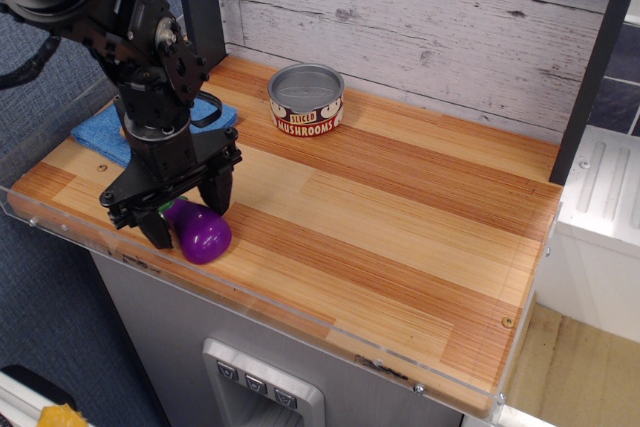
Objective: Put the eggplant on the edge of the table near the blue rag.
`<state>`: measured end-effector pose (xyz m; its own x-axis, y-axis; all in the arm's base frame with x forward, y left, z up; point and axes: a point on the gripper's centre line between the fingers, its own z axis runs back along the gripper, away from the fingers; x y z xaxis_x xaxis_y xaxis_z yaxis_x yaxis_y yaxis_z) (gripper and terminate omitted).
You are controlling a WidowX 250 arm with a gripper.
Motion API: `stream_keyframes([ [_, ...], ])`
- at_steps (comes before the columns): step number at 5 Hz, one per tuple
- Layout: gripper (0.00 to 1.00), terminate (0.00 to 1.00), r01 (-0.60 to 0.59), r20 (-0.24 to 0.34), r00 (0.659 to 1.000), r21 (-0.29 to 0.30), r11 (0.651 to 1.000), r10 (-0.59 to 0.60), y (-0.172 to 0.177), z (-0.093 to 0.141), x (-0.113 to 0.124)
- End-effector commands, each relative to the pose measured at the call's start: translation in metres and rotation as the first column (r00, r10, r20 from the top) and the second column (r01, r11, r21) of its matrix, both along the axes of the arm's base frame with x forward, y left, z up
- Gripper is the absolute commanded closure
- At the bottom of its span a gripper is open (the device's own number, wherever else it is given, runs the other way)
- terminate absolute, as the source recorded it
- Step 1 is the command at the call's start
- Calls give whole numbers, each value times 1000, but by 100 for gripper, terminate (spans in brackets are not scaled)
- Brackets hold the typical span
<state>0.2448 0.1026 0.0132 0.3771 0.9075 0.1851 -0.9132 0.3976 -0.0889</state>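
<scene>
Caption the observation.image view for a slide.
Gripper sets purple eggplant at table edge near blue rag.

We read only one label: "SLICED MUSHROOMS" on the band of the can [307, 99], standing behind and to the right of the claw [187, 214]. Its smaller print seems too blurred for us.

We are seeing the eggplant [201, 234] — glossy purple, its green cap barely showing — lying on the table [400, 237] right by the front edge. The blue rag [103, 130] is lying flat near the table's far left corner — partly hidden, just behind the eggplant's spot.
</scene>
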Motion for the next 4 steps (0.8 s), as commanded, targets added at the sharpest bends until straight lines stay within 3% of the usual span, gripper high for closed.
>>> stream_keyframes([
  [1,0,0,63,59,996,19,998,-64,6,15,5],
  [3,0,0,289,29,957,43,956,-290,-2,40,17],
  [4,0,0,362,-30,932,77,929,-361,-4,55,22],
])
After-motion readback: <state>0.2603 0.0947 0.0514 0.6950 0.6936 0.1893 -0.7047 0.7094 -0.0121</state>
